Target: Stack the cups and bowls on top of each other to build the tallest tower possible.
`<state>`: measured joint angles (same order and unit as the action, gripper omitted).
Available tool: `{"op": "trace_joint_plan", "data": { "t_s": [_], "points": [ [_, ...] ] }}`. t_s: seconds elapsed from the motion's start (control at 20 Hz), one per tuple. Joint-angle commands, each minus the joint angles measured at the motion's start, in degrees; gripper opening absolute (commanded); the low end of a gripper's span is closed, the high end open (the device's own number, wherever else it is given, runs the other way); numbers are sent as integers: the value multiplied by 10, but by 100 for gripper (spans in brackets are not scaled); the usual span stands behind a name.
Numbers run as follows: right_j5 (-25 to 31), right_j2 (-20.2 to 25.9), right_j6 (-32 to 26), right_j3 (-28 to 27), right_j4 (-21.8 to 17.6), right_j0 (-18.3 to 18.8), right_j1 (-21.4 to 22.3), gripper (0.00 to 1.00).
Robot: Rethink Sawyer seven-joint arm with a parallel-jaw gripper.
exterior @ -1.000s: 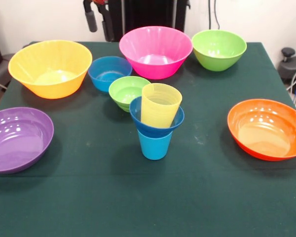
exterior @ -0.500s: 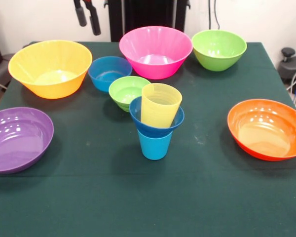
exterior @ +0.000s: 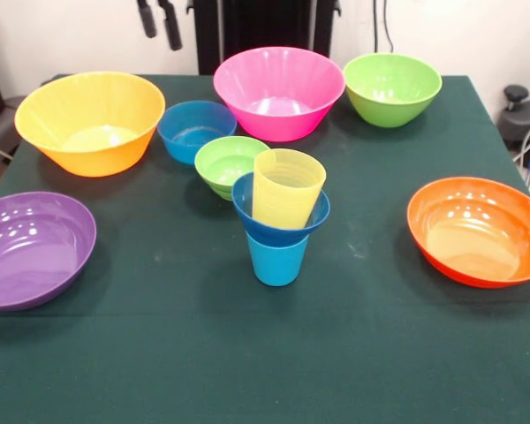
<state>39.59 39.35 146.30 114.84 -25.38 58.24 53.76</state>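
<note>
Tool [exterior: 158, 22] hangs spread above dark green tablecloth [exterior: 203, 353].

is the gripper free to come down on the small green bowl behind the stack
Probably yes. The gripper hangs open and empty, up at the back. The small green bowl sits open on top, though the yellow cup and dark blue bowl crowd one side.

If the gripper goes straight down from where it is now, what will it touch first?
Probably the rim of a bowl. The gripper hangs open, pointing down, above the gap between the yellow-orange bowl and the light blue bowl; depth is unclear.
</note>
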Motion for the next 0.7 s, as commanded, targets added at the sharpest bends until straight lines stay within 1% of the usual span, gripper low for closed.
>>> {"op": "trace_joint_plan", "data": {
  "t_s": [0.05,0.1,0.4,0.7],
  "points": [
    [-45,61,-164,94,-78,-23,-24,100],
    [-61,60,-151,100,-92,-33,-31,100],
    [-103,45,-102,97,-148,-82,-65,100],
    [-115,21,-83,83,-189,-114,-87,100]
  ]
}}
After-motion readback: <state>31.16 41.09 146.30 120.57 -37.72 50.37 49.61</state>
